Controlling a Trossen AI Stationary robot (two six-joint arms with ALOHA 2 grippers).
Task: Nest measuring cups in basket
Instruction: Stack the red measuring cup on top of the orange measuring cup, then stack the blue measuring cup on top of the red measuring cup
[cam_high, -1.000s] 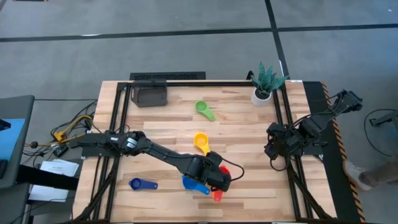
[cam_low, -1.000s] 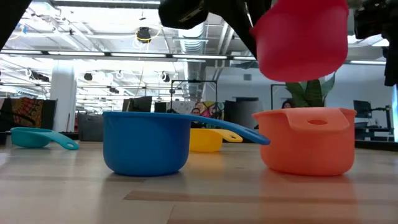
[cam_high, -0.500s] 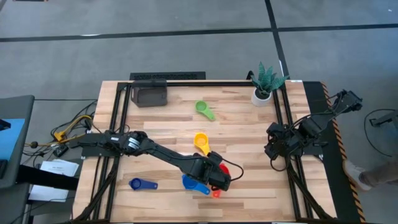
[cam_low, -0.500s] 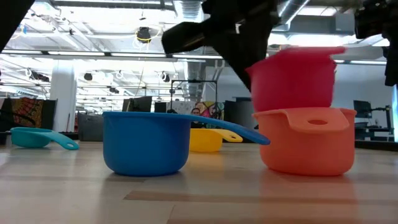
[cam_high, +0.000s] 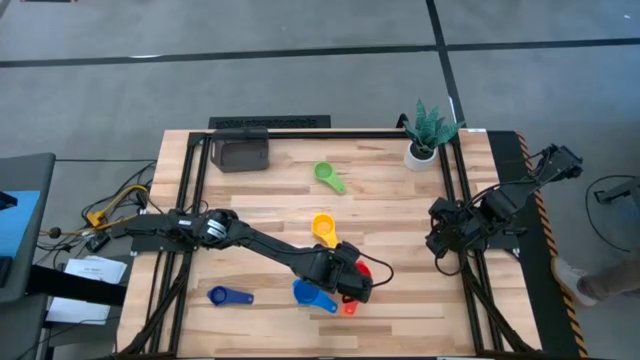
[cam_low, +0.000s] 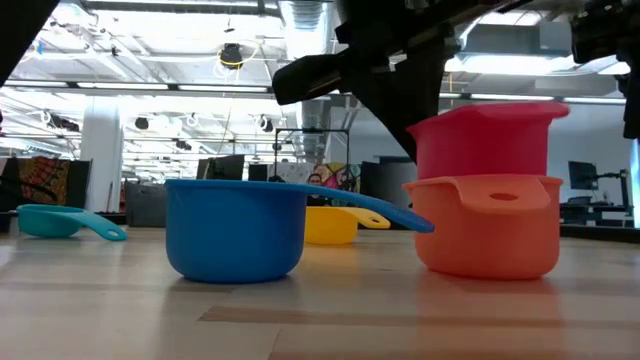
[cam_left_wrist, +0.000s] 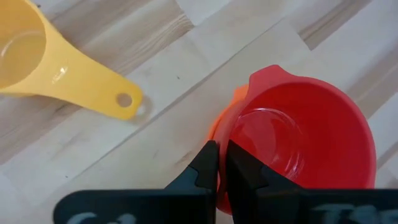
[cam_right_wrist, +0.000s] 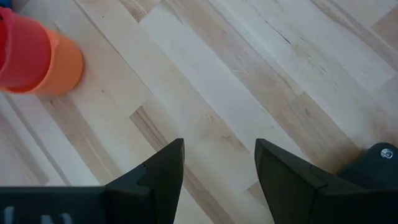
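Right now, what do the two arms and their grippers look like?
Both arms are dark, nearly black, built of jointed segments. The left arm has a pale metallic joint near its base. The left gripper has two slim dark fingers with stepped inner edges. The right gripper has two broad, dark wedge-shaped fingers. The right arm shows dark cabling.

Red cup (cam_low: 485, 140) nested in orange cup (cam_low: 487, 225), at 3 o'clock, rim standing proud. Dark arm (cam_low: 385, 60) reaches down from 12 o'clock to red cup's left side. Blue cup (cam_low: 235, 228) at centre-left on table (cam_low: 320, 320), handle toward orange cup. Yellow cup (cam_low: 330, 225) behind. Light blue cup (cam_low: 55, 220) at 9 o'clock.
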